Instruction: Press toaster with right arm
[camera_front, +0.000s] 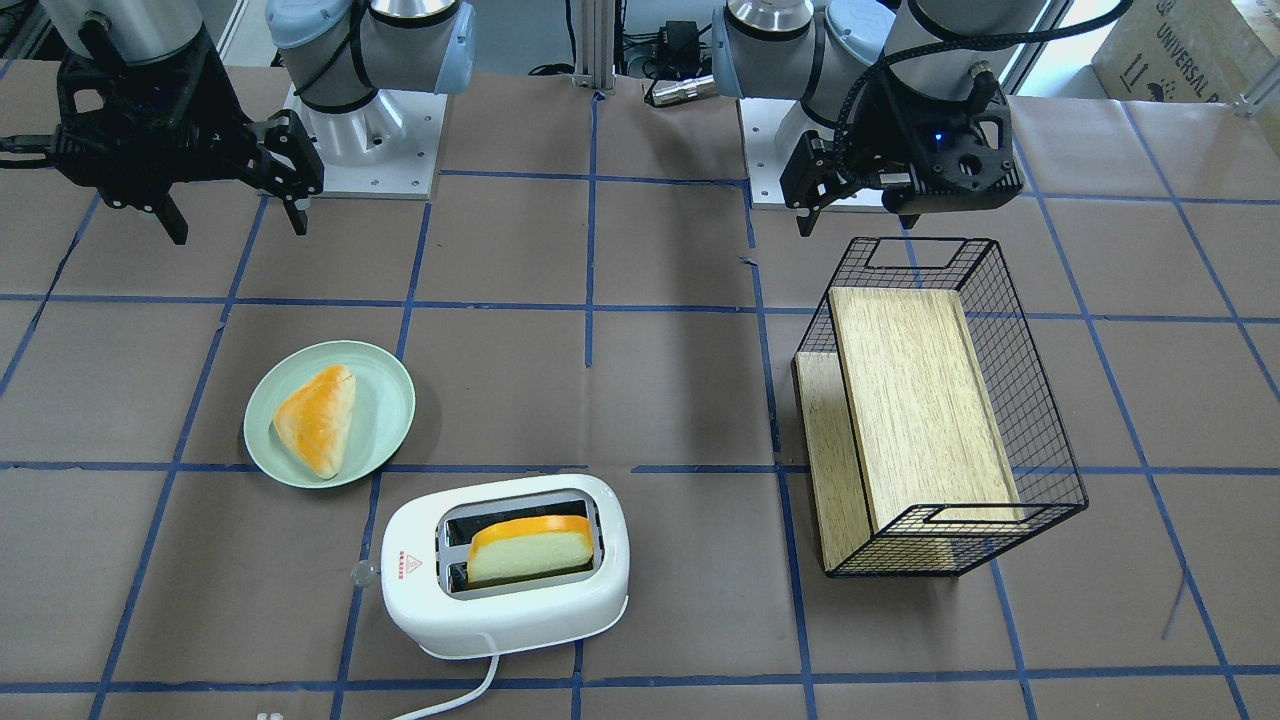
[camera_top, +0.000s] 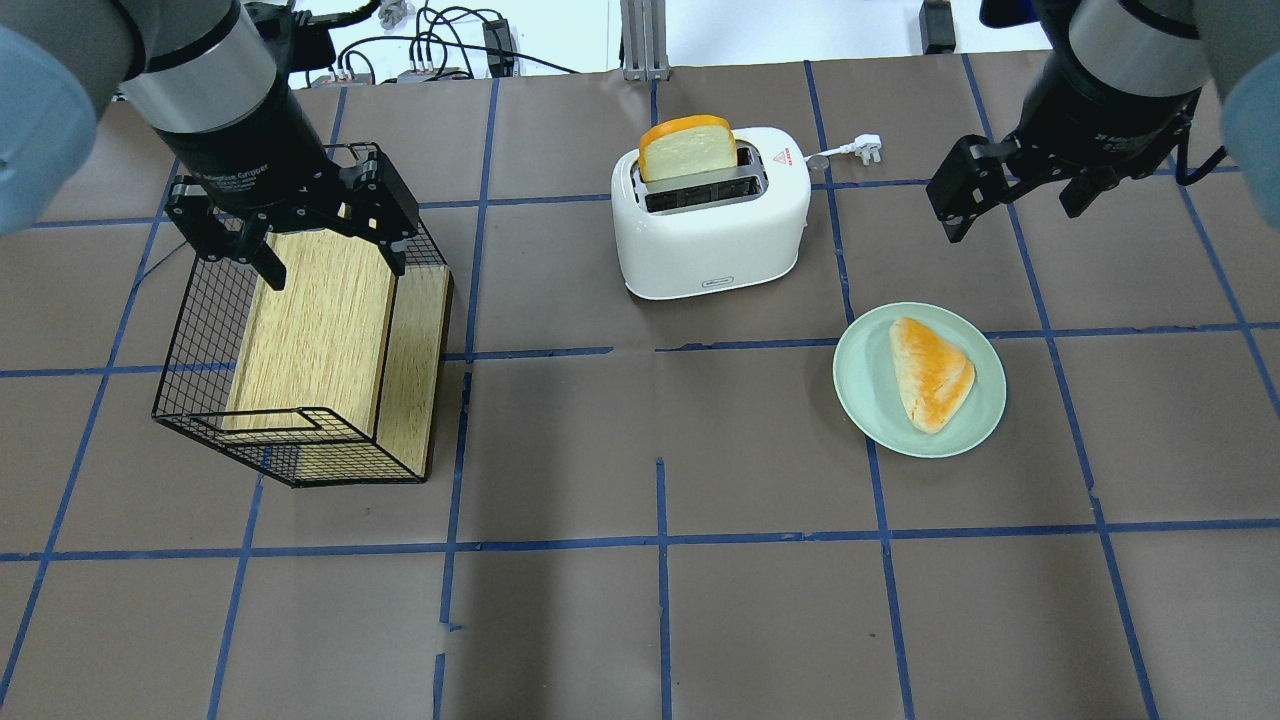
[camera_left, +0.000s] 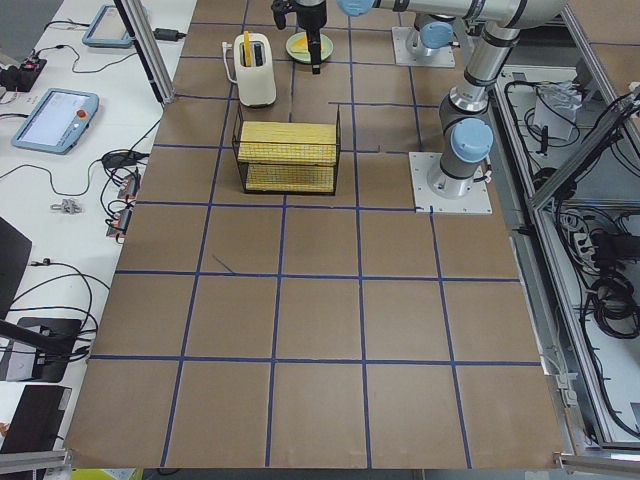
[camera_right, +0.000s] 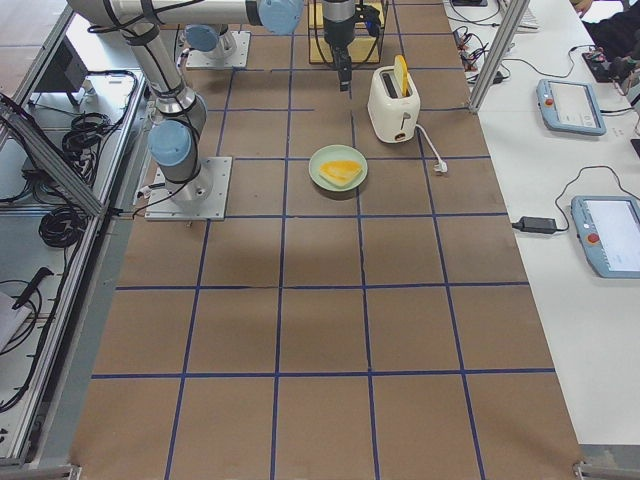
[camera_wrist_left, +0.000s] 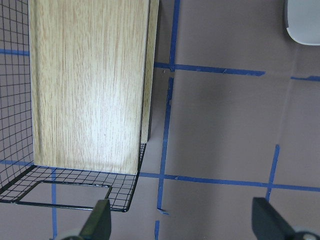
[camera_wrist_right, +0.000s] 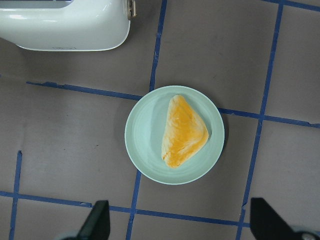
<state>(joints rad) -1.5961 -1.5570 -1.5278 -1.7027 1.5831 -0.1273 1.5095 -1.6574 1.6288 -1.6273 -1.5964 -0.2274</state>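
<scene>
The white toaster (camera_front: 510, 600) (camera_top: 710, 250) stands at the table's far side from the robot, with a bread slice (camera_front: 530, 548) (camera_top: 687, 148) sticking up from one slot. Its clear lever knob (camera_front: 362, 573) (camera_top: 818, 158) is at the end towards my right arm. My right gripper (camera_front: 240, 228) (camera_top: 1010, 215) is open and empty. It hangs above the table to the right of the toaster and well apart from it. In the right wrist view (camera_wrist_right: 180, 225) it looks down on the green plate. My left gripper (camera_front: 857, 222) (camera_top: 333, 272) (camera_wrist_left: 182, 225) is open and empty over the basket.
A green plate (camera_front: 390, 400) (camera_top: 860, 390) (camera_wrist_right: 145, 135) holds a triangular bread piece (camera_top: 930, 372), between my right gripper and the toaster. A black wire basket (camera_front: 1040, 400) (camera_top: 200, 330) with a wooden board lies under my left gripper. The toaster's cord and plug (camera_top: 868, 147) lie beside it.
</scene>
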